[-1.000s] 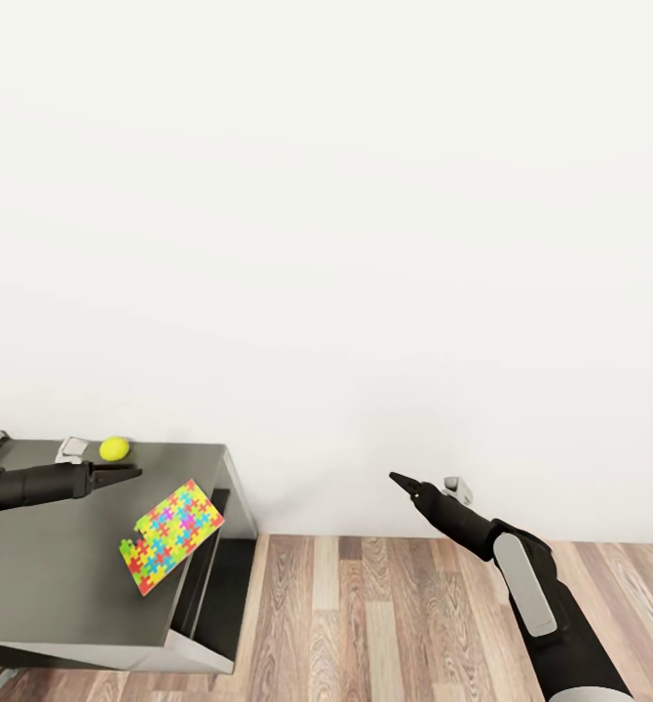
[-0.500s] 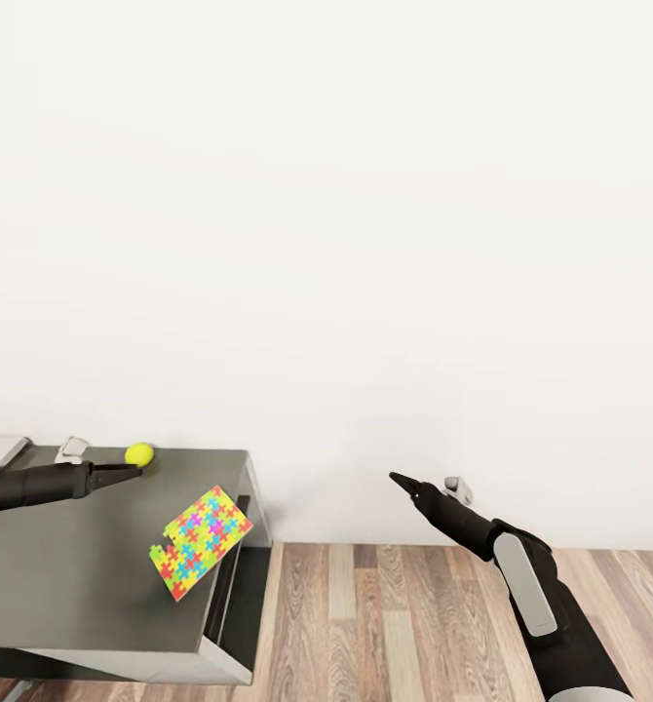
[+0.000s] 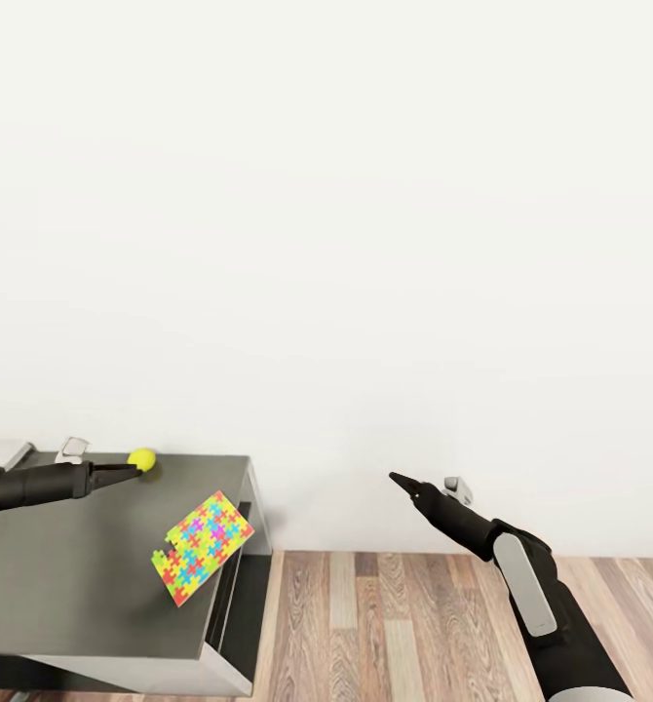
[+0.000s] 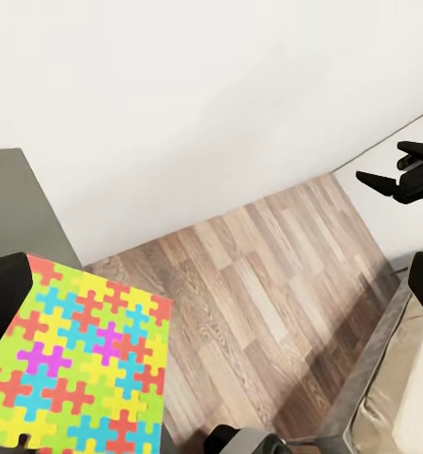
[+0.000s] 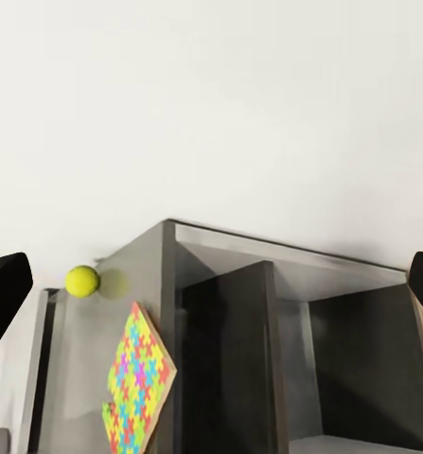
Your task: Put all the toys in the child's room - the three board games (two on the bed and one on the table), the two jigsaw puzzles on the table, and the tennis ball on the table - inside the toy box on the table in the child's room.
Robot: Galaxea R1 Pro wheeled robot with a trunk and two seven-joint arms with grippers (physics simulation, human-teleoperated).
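My view is shifting left, bringing the table (image 3: 73,585) closer; my left claw (image 3: 132,472), fingers wide open, is now held above the table, not touching the tennis ball (image 3: 142,458), and my right claw (image 3: 397,479), also open, is idling.

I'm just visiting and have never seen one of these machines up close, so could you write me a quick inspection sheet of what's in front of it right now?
Surface: dark grey table at the head view's lower left, against a white wall.
Job's things: tennis ball near the table's far edge; one jigsaw puzzle lying flat near the table's right edge.
Clutter: none seen.
Grippers: left gripper held over the table, tips beside the ball, open; right gripper raised over the floor, holding nothing, jaws open.
Cables: nothing seen.
Surroundings: wood-plank floor; plain white wall.
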